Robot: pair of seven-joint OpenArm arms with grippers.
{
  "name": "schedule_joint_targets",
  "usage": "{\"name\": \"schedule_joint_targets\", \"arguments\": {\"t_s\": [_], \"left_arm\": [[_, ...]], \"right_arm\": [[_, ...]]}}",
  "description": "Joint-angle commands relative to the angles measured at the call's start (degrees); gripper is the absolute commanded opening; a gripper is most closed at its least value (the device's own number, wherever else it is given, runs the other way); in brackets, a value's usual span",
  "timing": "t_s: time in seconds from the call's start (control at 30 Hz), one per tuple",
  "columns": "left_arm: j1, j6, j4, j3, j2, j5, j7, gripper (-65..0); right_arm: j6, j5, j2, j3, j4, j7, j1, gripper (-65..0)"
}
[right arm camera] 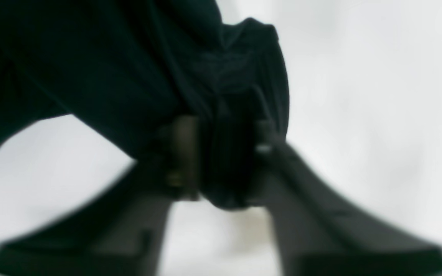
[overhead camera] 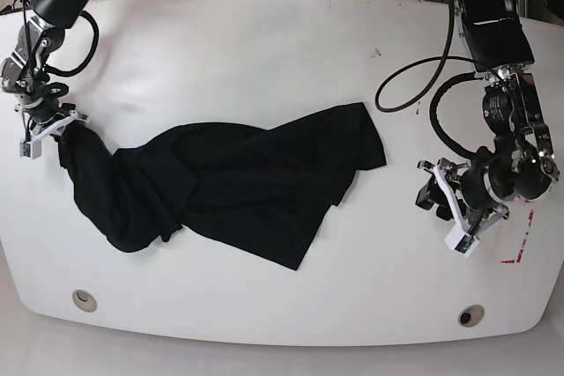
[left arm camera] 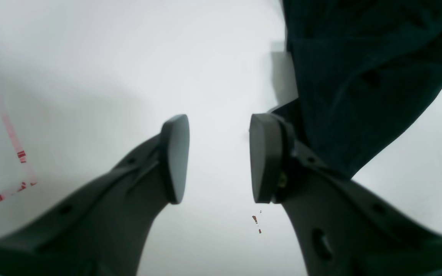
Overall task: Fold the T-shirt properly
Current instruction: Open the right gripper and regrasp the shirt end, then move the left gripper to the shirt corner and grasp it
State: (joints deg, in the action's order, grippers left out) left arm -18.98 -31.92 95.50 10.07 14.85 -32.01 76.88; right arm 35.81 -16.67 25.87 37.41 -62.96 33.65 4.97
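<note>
The black T-shirt (overhead camera: 238,187) lies crumpled across the middle of the white table (overhead camera: 264,50), with one end bunched at the left. My right gripper (overhead camera: 65,134) is at that left end. In the right wrist view it (right arm camera: 226,161) is closing on a thick fold of the T-shirt (right arm camera: 129,69), which hangs away from the pads. My left gripper (overhead camera: 426,194) stands to the right of the shirt, a short way from its right edge. Its fingers (left arm camera: 175,157) are open with only bare table between them, and the T-shirt (left arm camera: 359,76) shows beyond the right finger.
Red tape marks (overhead camera: 522,244) sit on the table beside the left arm, the same red tape marks (left arm camera: 12,134) showing in the left wrist view. Two round holes (overhead camera: 84,299) (overhead camera: 470,315) lie near the front edge. A black cable (overhead camera: 414,94) loops at the right.
</note>
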Motion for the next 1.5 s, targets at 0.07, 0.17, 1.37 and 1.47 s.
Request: {"name": "schedule_joint_targets", "arguments": {"t_s": [0.07, 0.17, 1.37, 1.47], "left_arm": [[-1.46, 0.05, 0.10, 0.44, 0.40, -0.56, -1.23, -41.5], [-1.54, 0.05, -1.31, 0.44, 0.31, -0.56, -1.32, -41.4], [1.27, 2.60, -21.97, 0.18, -9.97, 4.54, -12.75, -8.5], [2.06, 2.60, -22.14, 0.18, -9.88, 6.65, -13.45, -8.5]], "right_arm": [[-0.08, -0.52, 1.25, 0.35, -4.34, -0.81, 0.26, -65.0], [-0.34, -0.70, 1.17, 0.35, -7.59, 0.24, -1.94, -64.7], [-0.16, -0.61, -4.02, 0.61, -30.71, 11.32, -7.83, -65.0], [-0.16, -0.61, -4.02, 0.53, -30.71, 11.32, -7.83, -65.0]]}}
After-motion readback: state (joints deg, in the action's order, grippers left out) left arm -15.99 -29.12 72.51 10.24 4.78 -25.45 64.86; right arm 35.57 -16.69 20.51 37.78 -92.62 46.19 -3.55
